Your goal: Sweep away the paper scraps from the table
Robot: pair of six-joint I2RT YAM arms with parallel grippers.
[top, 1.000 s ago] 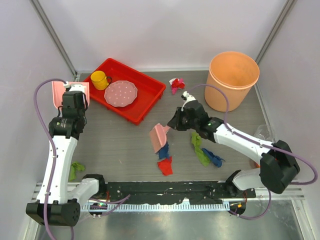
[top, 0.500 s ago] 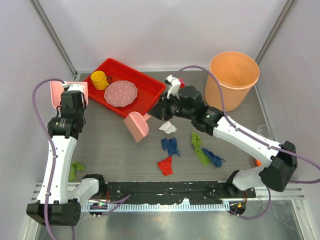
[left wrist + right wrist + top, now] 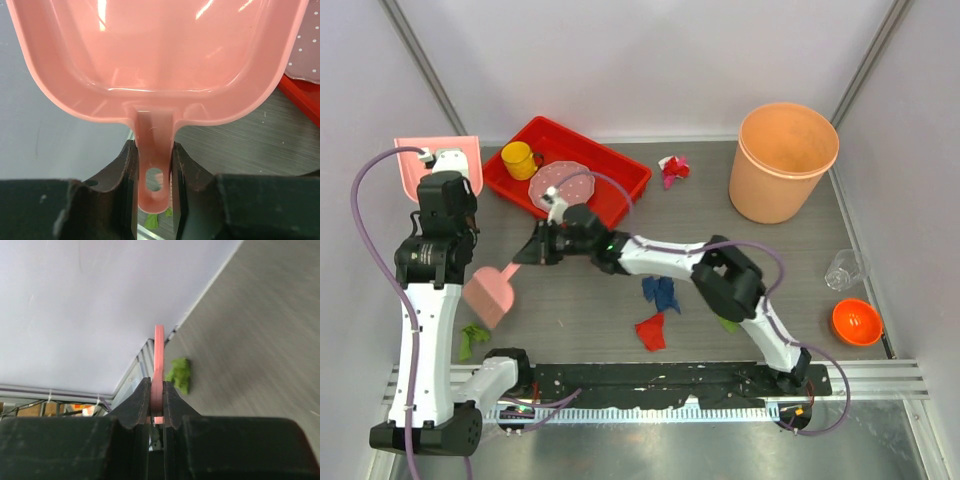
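My left gripper is shut on the handle of a pink dustpan, held at the table's far left corner. In the left wrist view the dustpan fills the frame and its handle sits between the fingers of my left gripper. My right gripper reaches far left and is shut on a pink brush, seen edge-on as the brush in my right gripper. Paper scraps lie on the table: blue, red, magenta, green.
A red tray at the back holds a yellow cup and a dotted pink plate. An orange bucket stands back right. A clear glass and an orange bowl sit by the right edge.
My right arm has swung the brush from the table's middle far to the left. My left arm has lifted the dustpan slightly.
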